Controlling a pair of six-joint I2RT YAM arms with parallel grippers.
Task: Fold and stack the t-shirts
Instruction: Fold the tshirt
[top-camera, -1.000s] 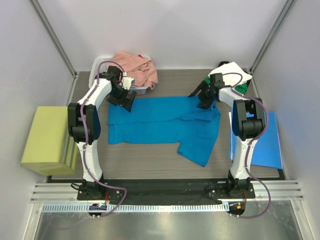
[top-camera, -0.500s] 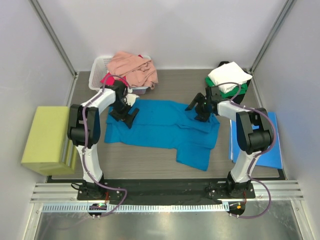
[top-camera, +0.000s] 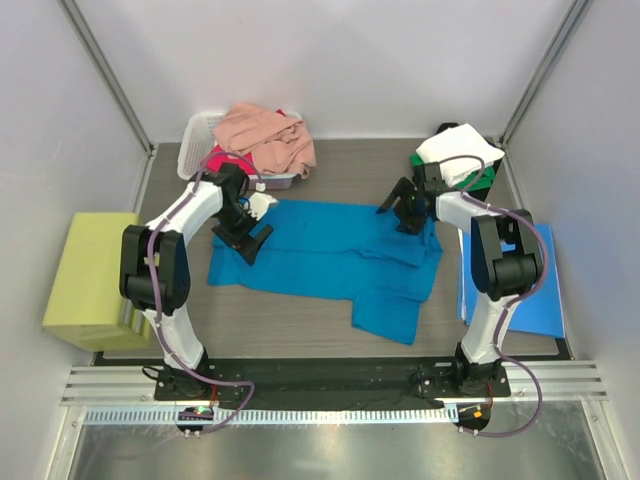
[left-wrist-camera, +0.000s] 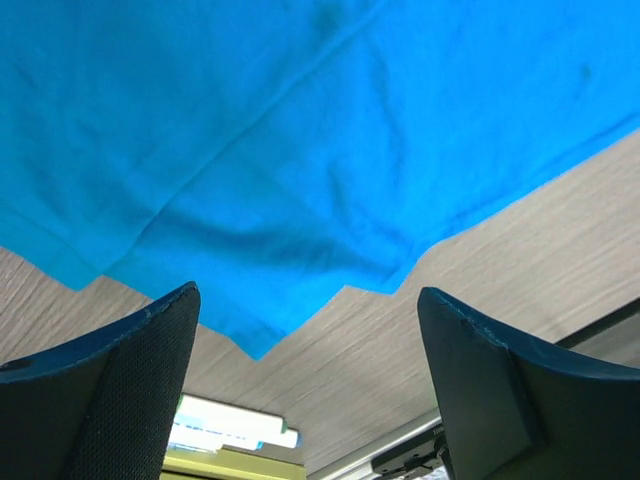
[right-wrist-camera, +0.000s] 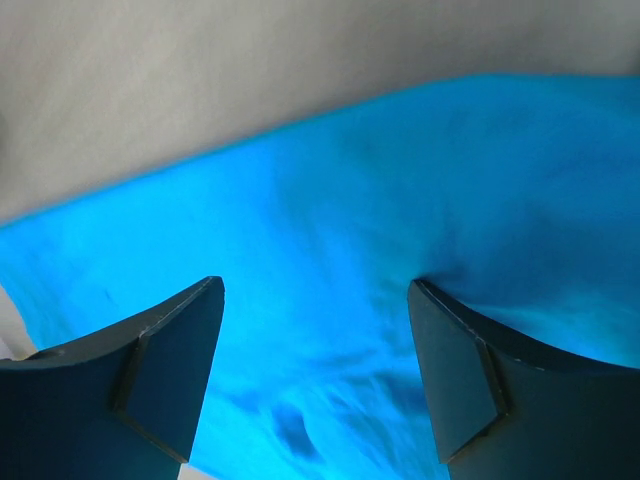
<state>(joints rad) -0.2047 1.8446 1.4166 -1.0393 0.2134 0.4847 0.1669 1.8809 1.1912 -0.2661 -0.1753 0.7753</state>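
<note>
green t-shirt (top-camera: 484, 179) mostly hidden, under white t-shirt (top-camera: 459, 147)

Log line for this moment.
teal shirt: spread out | left claw: open, over left edge | right claw: open, over right end | held: nothing

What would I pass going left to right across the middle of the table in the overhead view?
Yellow-green block → left gripper, over the shirt's left end → blue shirt → right gripper, over its right end → blue sheet.
</note>
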